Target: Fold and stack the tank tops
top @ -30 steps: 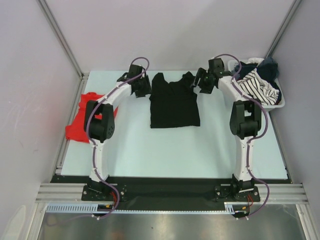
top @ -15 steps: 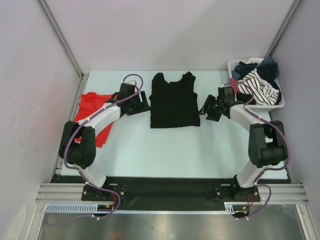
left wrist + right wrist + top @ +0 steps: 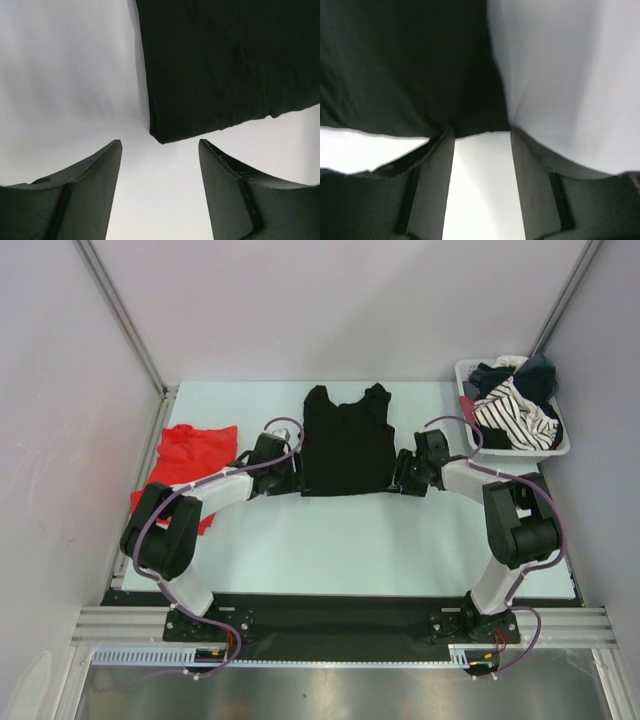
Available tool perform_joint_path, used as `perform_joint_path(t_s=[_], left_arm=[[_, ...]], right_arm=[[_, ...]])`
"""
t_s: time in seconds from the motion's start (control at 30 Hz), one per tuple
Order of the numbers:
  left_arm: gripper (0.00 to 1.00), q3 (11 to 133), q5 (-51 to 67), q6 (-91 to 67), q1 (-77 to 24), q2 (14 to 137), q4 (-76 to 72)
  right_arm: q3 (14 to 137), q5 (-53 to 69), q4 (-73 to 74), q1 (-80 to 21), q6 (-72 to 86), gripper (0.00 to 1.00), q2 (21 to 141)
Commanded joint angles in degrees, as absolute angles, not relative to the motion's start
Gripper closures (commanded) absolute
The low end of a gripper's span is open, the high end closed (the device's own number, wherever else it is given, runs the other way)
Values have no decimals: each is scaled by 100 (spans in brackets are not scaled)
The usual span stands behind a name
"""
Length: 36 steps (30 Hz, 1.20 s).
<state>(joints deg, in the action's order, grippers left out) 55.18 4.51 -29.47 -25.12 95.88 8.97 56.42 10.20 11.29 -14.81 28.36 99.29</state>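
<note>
**Left gripper** (image 3: pixel 159 145): released and empty, its fingers apart just short of the near left hem corner of the black tank top (image 3: pixel 347 445).

**Right gripper** (image 3: pixel 481 132): released, with the near right hem corner at its fingertips but not yet pinched.

**Step in hand**, by your likely reading: straightening the black tank top, which lies flat mid-counter (image 3: pixel 350 540). Next, you need both grippers to close on those corners together and pull the hem flat.

**Red tank top** (image 3: pixel 190 465): left of the black one, rumpled; your left arm crosses over it.

**White basket** (image 3: pixel 565 448): far right of the black one, heaped with clothes, out of the way.
</note>
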Motion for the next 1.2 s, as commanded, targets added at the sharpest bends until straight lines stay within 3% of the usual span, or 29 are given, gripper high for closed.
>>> perform_joint_path(t_s=[0.0, 0.1, 0.13, 0.17, 0.2, 0.43, 0.53, 0.57, 0.63, 0.67, 0.73, 1.17], left_arm=[[32, 5598, 457, -2734, -2636, 9738, 580], [33, 5660, 299, -2593, -2707, 9791, 676], [36, 5686, 290, -2575, -2742, 9791, 685], [45, 5704, 316, -2532, -2760, 9817, 703], [46, 5722, 290, -2505, -2768, 9870, 781], [45, 5818, 88, -2461, -2883, 10107, 826], [46, 5958, 44, -2443, -2892, 10317, 835], [51, 5994, 35, -2426, -2900, 10353, 844], [65, 6029, 44, -2417, -2892, 10423, 791], [81, 6038, 27, -2400, -2892, 10424, 800], [99, 6012, 26, -2399, -2892, 10389, 844], [100, 5072, -44, -2443, -2918, 9036, 1178]], right_arm=[[5862, 554, 1081, -1591, 2567, 46, 10063], [5880, 405, 1134, -1687, 2496, 56, 10169], [5897, 352, 1169, -1714, 2487, 60, 10247], [5897, 334, 1178, -1714, 2479, 66, 10265], [5889, 325, 1160, -1714, 2487, 76, 10283], [5827, 369, 1072, -1740, 2496, 100, 10274], [5819, 360, 1081, -1732, 2496, 100, 10248], [5818, 369, 1081, -1731, 2496, 100, 10239], [5792, 360, 1081, -1740, 2496, 100, 10204], [5801, 343, 1090, -1732, 2496, 100, 10187], [5783, 308, 1142, -1705, 2514, 100, 10151], [5195, -351, 1924, -1617, 2725, 100, 9081]])
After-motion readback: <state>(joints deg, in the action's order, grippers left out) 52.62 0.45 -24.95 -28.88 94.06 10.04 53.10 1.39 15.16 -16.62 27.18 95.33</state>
